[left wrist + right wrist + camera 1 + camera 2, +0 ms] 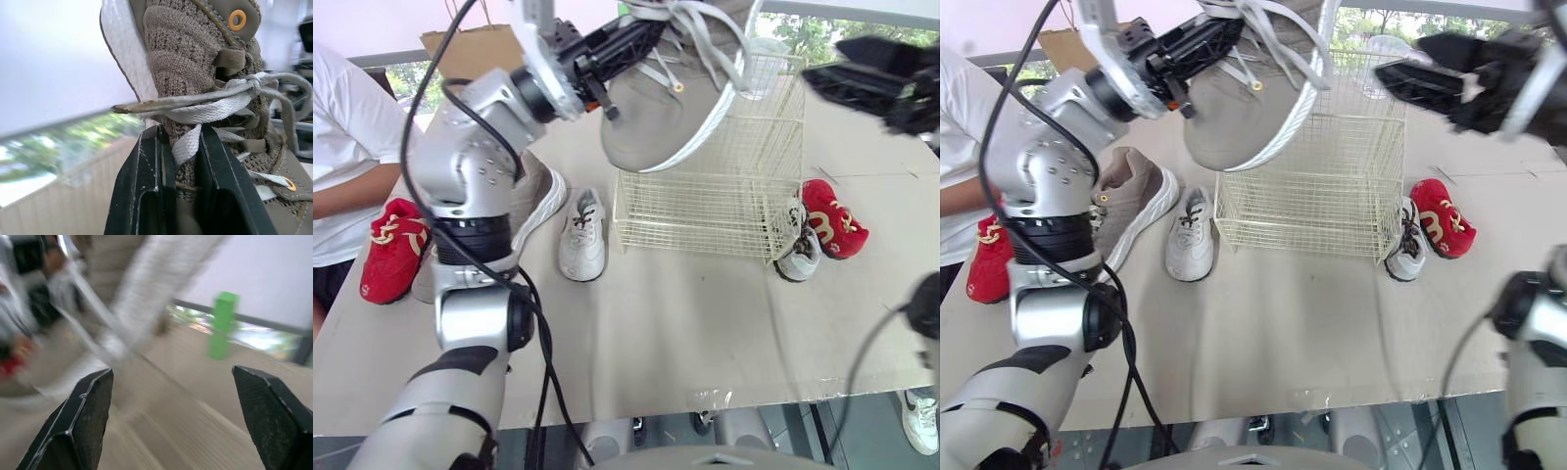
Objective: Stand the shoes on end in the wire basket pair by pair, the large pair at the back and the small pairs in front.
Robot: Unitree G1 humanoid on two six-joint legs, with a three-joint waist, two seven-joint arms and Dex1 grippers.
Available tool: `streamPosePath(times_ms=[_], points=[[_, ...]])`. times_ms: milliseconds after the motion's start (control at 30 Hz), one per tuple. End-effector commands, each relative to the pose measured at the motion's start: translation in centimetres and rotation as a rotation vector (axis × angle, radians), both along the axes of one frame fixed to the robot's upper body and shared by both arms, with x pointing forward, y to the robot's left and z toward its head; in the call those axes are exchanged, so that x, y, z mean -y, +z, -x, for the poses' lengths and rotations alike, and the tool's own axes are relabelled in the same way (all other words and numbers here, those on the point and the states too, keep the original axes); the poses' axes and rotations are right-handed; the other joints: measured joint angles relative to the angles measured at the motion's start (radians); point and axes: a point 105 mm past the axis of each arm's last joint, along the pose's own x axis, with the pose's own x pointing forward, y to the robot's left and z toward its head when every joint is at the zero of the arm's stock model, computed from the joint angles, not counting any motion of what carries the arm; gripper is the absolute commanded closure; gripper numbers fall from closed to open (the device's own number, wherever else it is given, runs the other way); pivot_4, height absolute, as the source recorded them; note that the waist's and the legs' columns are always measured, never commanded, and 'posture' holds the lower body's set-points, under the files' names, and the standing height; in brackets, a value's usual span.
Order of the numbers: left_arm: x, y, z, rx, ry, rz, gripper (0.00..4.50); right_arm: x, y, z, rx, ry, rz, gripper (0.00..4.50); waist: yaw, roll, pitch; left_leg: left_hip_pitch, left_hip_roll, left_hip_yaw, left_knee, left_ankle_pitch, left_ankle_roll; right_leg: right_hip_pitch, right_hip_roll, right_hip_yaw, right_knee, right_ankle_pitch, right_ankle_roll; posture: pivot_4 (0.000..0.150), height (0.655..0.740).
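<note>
left gripper (625, 44): clamped on tongue and laces of taupe shoe (656, 117)
taupe shoe: in the air, over wire basket (705, 211) left side
right gripper (172, 373): spread wide, holding nothing, raised right of basket
second taupe shoe (1131, 201): on table, left of basket, beside white shoe (582, 235)

Pale beige tabletop (705, 323) in daylight; beyond its far edge, windows (798, 34) with greenery, and a brown paper bag (475, 49) at the far-left corner.

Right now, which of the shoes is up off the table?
The large grey-brown knit shoe, gripped at its laces by the left gripper above the wire basket. Its mate, the white shoes and the red shoes all lie on the table.
</note>
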Motion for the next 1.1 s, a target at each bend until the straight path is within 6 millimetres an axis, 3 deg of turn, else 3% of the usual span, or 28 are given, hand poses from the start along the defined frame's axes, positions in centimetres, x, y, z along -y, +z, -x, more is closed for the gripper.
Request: streamPosePath(times_ms=[33,267,367,400,467,500,533,667,733,767,900,933,1100], points=[[0.7,1.8,2.1,0.167,-0.006,0.028,4.25,-0.3,1.3,-0.4,0.035,-0.086,-0.066,0.80,0.005,0.000,0.000,0.000,0.000,0.000,0.000,0.000,0.000,0.000,0.000,0.000,0.000,0.000,0.000,0.150,0.7400],[1.8,0.5,3.0,0.203,-0.029,-0.001,4.26,-1.5,1.8,-1.2,-0.013,-0.079,-0.219,0.80,0.004,0.001,0.000,-0.001,-0.001,-0.001,0.000,0.000,0.001,0.000,0.000,-0.001,-0.003,0.000,0.000,0.150,0.7400],[1.9,0.1,3.2,0.222,-0.026,-0.021,4.26,-1.5,1.4,-1.5,-0.033,-0.099,-0.223,1.62,-0.002,0.001,0.000,-0.001,-0.001,-0.001,0.000,0.000,0.001,0.000,0.001,-0.001,-0.003,0.000,0.000,0.150,0.7400],[1.8,-0.1,3.1,0.202,-0.026,-0.021,4.26,-1.5,1.4,-1.5,-0.032,-0.097,-0.222,2.17,-0.005,0.001,0.000,-0.001,-0.001,-0.001,0.000,0.000,0.001,0.000,0.001,-0.001,-0.003,0.000,0.000,0.150,0.7400],[1.5,-0.5,3.5,0.137,-0.083,-0.006,4.26,-1.3,1.4,-1.4,-0.027,-0.100,-0.198,2.75,-0.011,0.001,0.000,-0.001,-0.001,-0.001,0.000,0.000,0.001,0.000,0.001,-0.001,-0.003,0.000,0.000,0.150,0.7400],[1.3,-0.6,3.9,0.105,-0.117,0.007,3.26,-1.2,1.3,-1.4,-0.023,-0.102,-0.184,3.11,-0.011,0.001,0.000,-0.001,0.000,-0.001,0.000,0.000,0.001,0.000,0.001,-0.001,-0.003,0.000,0.000,0.150,0.7400],[0.9,-0.6,4.1,0.065,-0.141,0.030,3.24,-0.9,1.3,-1.3,-0.014,-0.108,-0.163,3.22,-0.012,0.001,0.000,-0.001,0.000,-0.001,0.000,0.000,0.001,0.000,0.001,-0.001,-0.003,0.000,0.000,0.150,0.7400],[-0.3,-1.9,4.1,-0.135,-0.166,0.056,1.67,0.1,2.3,-1.2,0.072,-0.128,-0.107,3.41,-0.012,0.001,0.000,-0.001,0.000,-0.002,-0.001,0.000,0.001,0.001,0.001,-0.001,-0.004,0.000,0.000,0.150,0.7400],[-1.2,-3.5,4.5,-0.221,-0.139,0.054,0.65,1.2,4.0,-1.3,0.180,-0.155,-0.107,3.45,-0.014,0.001,0.000,-0.001,0.000,-0.002,-0.001,0.000,0.001,0.001,0.001,0.000,-0.004,0.000,0.000,0.150,0.7400],[-1.7,-4.7,4.7,-0.246,-0.099,0.055,0.35,1.5,5.2,-1.1,0.238,-0.117,-0.108,3.45,-0.014,0.001,0.000,-0.001,0.000,-0.002,-0.001,0.000,0.001,0.001,0.001,0.000,-0.005,0.000,0.001,0.150,0.7400],[-2.5,-7.2,6.4,-0.235,-0.064,0.028,0.35,2.5,7.9,-1.5,0.386,-0.109,-0.062,3.45,-0.021,0.001,0.000,0.001,0.000,0.000,-0.002,0.000,0.001,0.000,0.003,0.003,-0.005,0.000,0.000,0.150,0.7400],[-2.7,-7.8,7.5,-0.265,-0.124,0.031,0.35,2.6,8.7,-1.8,0.454,-0.107,-0.016,3.45,-0.021,0.001,0.000,0.001,0.000,-0.001,-0.002,0.000,0.001,0.000,0.004,0.003,-0.005,0.000,0.000,0.150,0.7400],[-3.5,-8.8,10.1,-0.281,-0.202,0.043,0.35,2.8,9.9,-3.3,0.590,-0.031,0.167,3.45,-0.025,0.001,0.000,0.001,0.001,0.000,-0.002,0.000,0.001,0.001,0.004,0.003,-0.006,0.000,0.000,0.150,0.7400]])
